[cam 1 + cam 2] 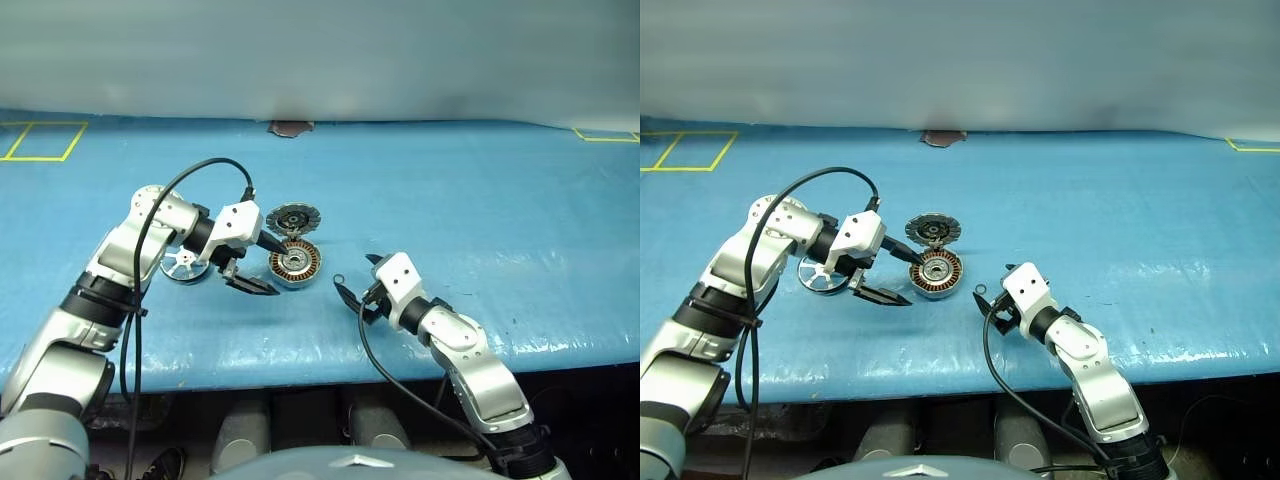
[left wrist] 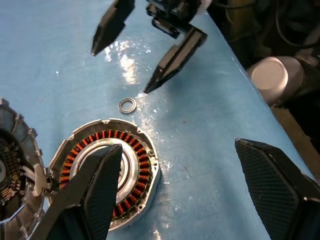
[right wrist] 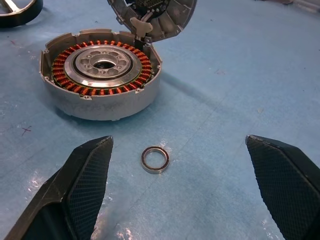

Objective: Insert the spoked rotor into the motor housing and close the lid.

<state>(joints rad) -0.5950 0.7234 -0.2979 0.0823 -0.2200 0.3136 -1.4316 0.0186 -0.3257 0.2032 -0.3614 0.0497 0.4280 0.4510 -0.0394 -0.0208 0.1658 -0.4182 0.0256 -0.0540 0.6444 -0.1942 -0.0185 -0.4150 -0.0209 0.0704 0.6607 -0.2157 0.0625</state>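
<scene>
One spoked rotor (image 1: 183, 265), one motor housing (image 1: 295, 264), one lid (image 1: 291, 219), one small ring (image 3: 155, 159); both tools, left (image 1: 257, 266) and right (image 1: 358, 283), gape wide, empty.

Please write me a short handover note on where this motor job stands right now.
Left gripper: jaws open, holding nothing, beside the motor housing.
Right gripper: jaws open, holding nothing, near a small ring on the blue table.
Housing: its copper windings show, with the lid swung open behind it.
Spoked rotor: flat on the table, on the robot's left of the housing.
Done: nothing inserted.
Left: pick up the rotor, seat it, close the lid.
</scene>
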